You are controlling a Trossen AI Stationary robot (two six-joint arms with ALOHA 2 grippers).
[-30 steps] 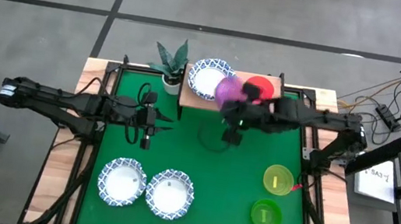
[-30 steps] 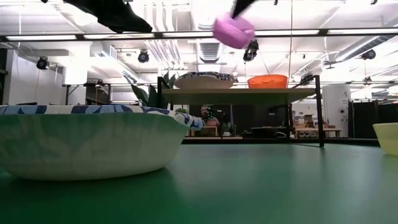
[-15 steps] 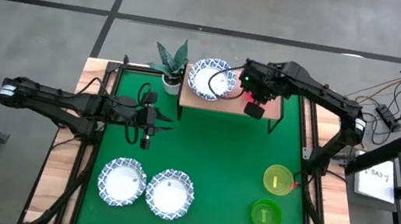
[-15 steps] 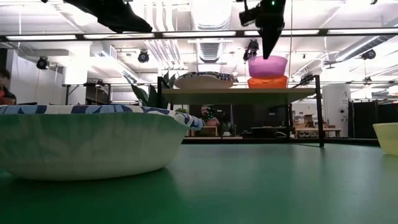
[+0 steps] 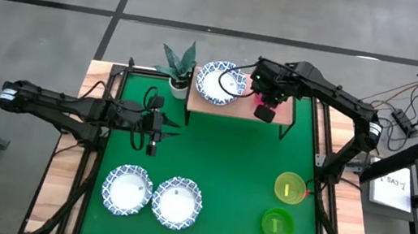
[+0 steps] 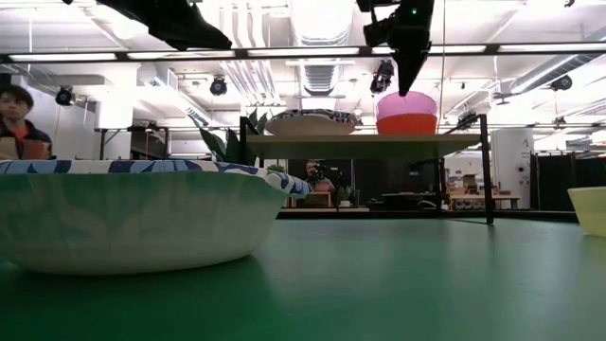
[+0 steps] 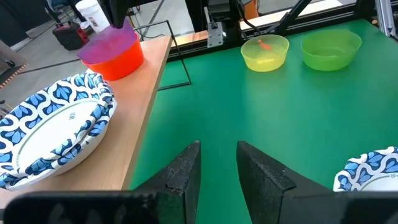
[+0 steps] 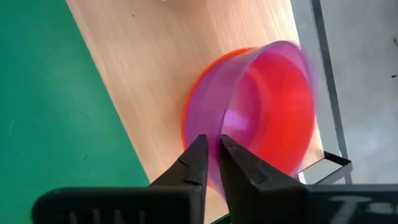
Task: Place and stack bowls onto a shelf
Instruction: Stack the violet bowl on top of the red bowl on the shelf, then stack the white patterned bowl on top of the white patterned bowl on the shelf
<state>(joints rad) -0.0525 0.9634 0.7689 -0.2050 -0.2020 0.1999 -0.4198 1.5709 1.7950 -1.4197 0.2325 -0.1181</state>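
Two white bowls with blue rims [image 5: 153, 195] are seen at the near edge of the green mat [image 5: 217, 176], with a yellow bowl [image 5: 290, 187] and a green bowl [image 5: 277, 224] well apart from them on the right side, all four not yet on the shelf. Farther in, the left gripper [image 5: 154, 131] hangs idle over the left half of the mat, its fingers held a narrow gap apart with nothing between them. At the far edge the shelf [image 5: 231, 105] carries a third patterned bowl [image 5: 219, 82] at its left end, and at its right end the purple bowl [image 6: 406, 103] is nested in the red bowl [image 6: 407, 124]. The right gripper [image 8: 211, 158] is poised directly above that stack (the low view shows it coming straight down onto the rim), and its fingers are pinched on the purple bowl's wall, one inside and one outside. Release is judged to be the step in hand: the purple bowl already sits squarely below the gripper, so only an opening and a straight lift seem called for. For what follows, the yellow and green bowls lie nearer the right arm, the patterned pair nearer the left.
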